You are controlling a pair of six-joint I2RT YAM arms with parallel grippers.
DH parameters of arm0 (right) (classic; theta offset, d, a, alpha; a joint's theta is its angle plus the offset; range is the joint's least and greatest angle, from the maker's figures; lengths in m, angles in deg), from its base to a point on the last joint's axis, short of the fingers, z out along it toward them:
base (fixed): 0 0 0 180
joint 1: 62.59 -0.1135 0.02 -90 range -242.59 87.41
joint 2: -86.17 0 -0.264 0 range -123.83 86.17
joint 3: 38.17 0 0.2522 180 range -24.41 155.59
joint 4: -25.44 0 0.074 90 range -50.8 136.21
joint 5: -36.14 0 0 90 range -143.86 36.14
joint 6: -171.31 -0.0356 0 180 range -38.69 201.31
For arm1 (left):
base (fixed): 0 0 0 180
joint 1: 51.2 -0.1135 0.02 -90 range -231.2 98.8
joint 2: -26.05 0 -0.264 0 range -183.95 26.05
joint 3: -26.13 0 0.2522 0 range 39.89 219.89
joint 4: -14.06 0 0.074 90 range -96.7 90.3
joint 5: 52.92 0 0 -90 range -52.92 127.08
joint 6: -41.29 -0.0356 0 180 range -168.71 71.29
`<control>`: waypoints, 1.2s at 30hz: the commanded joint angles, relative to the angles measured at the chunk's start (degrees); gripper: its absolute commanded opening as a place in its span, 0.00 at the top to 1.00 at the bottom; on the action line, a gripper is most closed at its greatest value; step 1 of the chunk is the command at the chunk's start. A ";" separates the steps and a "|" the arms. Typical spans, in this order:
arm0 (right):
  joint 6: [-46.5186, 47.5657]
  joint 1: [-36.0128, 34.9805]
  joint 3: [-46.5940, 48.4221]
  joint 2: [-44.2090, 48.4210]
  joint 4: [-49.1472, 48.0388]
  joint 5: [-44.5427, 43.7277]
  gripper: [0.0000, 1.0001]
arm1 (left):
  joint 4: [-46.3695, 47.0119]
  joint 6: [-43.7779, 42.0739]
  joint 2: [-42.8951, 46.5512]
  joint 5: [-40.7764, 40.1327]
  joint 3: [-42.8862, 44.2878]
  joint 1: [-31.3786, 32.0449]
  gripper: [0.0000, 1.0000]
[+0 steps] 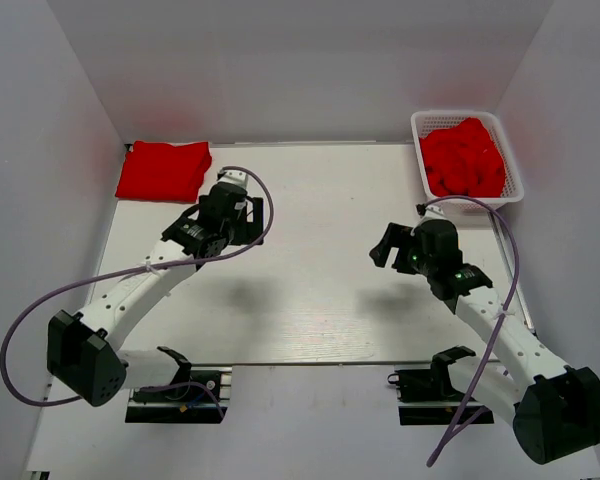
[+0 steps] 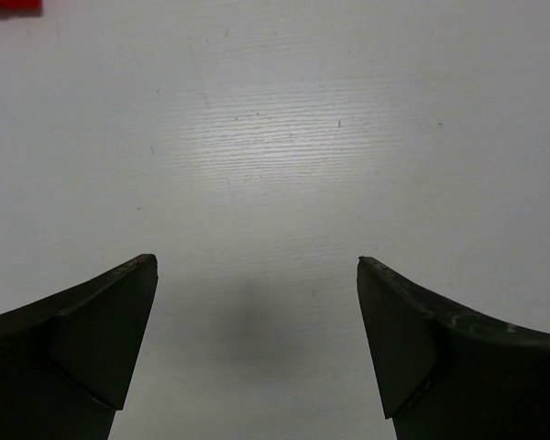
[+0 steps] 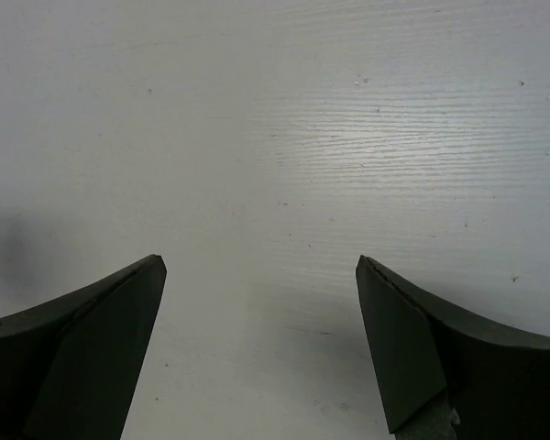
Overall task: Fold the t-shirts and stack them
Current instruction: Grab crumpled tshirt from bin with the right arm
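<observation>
A folded red t-shirt (image 1: 163, 168) lies at the table's far left corner; a sliver of its edge shows in the left wrist view (image 2: 11, 6). More red t-shirts (image 1: 463, 157) lie crumpled in the white lattice basket (image 1: 515, 170) at the far right. My left gripper (image 1: 242, 212) is open and empty over bare table, just right of the folded shirt; it also shows in the left wrist view (image 2: 257, 266). My right gripper (image 1: 385, 246) is open and empty over the table, below and left of the basket, and shows in the right wrist view (image 3: 261, 264).
The white table (image 1: 310, 260) lies between the arms. White walls enclose it on the left, back and right. Purple cables loop from both arms. The arm bases stand at the near edge.
</observation>
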 commanded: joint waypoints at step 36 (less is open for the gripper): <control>8.52 18.78 73.85 -58.38 20.72 -18.56 0.10 | 1.12 1.96 4.40 2.57 -0.25 -0.30 0.00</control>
